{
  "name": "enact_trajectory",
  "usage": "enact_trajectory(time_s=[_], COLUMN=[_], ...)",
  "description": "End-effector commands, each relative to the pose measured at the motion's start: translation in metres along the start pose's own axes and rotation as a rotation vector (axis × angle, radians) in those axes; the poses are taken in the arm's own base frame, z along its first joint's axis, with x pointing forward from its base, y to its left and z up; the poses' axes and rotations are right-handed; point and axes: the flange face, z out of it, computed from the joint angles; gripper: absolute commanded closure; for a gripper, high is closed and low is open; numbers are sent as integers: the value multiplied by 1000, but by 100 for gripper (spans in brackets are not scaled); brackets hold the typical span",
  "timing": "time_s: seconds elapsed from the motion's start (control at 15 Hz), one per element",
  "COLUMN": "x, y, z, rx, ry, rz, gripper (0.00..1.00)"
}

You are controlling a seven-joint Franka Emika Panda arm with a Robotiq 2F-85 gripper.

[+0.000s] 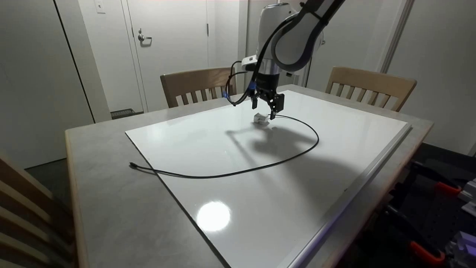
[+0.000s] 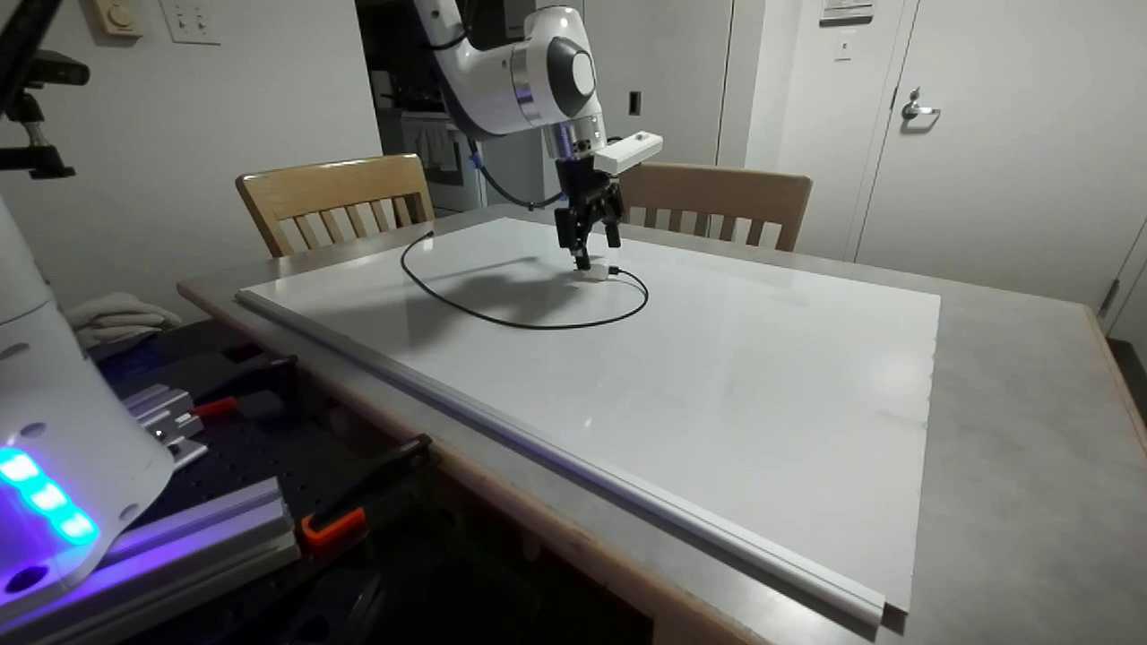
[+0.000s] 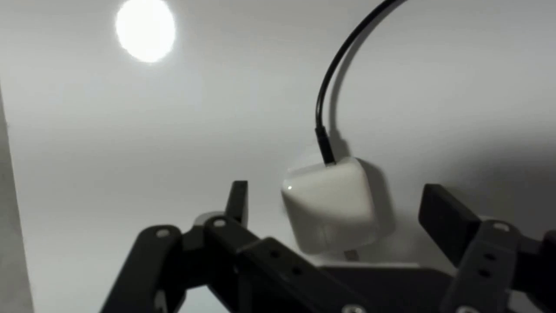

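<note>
A white power adapter [image 3: 332, 195] lies on a glossy white board [image 1: 178, 145], and it shows small in both exterior views. One end of a black cable [image 3: 320, 102] is plugged into it; a metal prong shows at its opposite side. In an exterior view the cable [image 2: 538, 327] curves over the board. My gripper [image 3: 338, 206] stands open, jaws wide apart, with the adapter between them in the wrist view. There is a visible gap on either side of the adapter. In an exterior view the gripper [image 1: 264, 108] is tilted, with a lower finger close beside the adapter [image 1: 261, 118].
The board rests on a grey table [image 1: 108, 193] with a raised rail [image 2: 556, 448] along one edge. The cable's free plug [image 1: 133, 165] reaches past the board's edge. Wooden chairs [image 2: 345, 193] stand around the table. Orange-tipped clamps [image 2: 333, 528] sit beside the robot base [image 2: 72, 430].
</note>
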Motion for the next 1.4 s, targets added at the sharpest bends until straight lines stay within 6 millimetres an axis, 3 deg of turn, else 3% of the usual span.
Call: enact_trajectory(time_s=[0.0,0.4,0.87,1.33], x=[2,-2,-20,-16], y=[-3,-14,-13,-9], z=[-15,-2,-2,4], rx=[-23,38,21,-19], ry=[87,193,44,-17], rz=[-1,-14,-156,-248], gripper=[0,0,0,0])
